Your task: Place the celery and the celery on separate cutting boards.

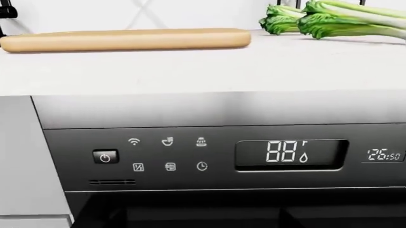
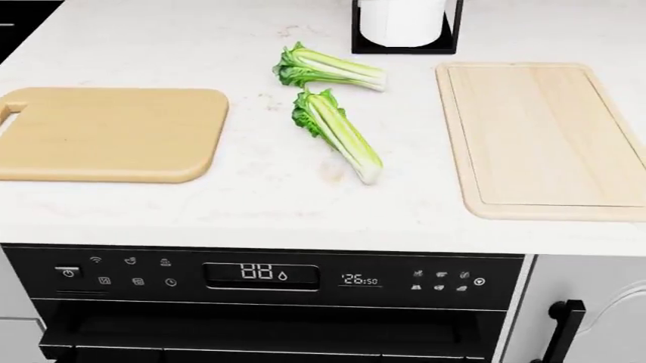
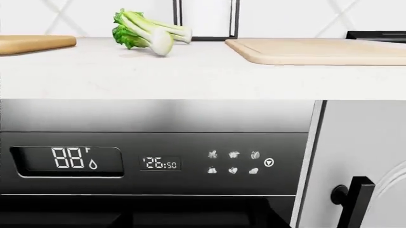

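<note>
Both celery bunches (image 2: 338, 132) lie on the bench (image 2: 272, 204) between the boards (image 2: 111, 132). Nothing's grasped; fingers out of sight, state unknown. Next, reach for one

You face a pale, faintly speckled counter (image 2: 253, 204) under even light. Below its edge sits a black appliance panel (image 2: 262, 278) with lit icons and a digital display (image 2: 262, 274); a grey cabinet door (image 2: 595, 318) with a black handle (image 2: 557, 333) stands beside it.

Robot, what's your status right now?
Both tools out of view. Short celery and long celery on counter between tan board and pale board. Nothing blocking.
</note>
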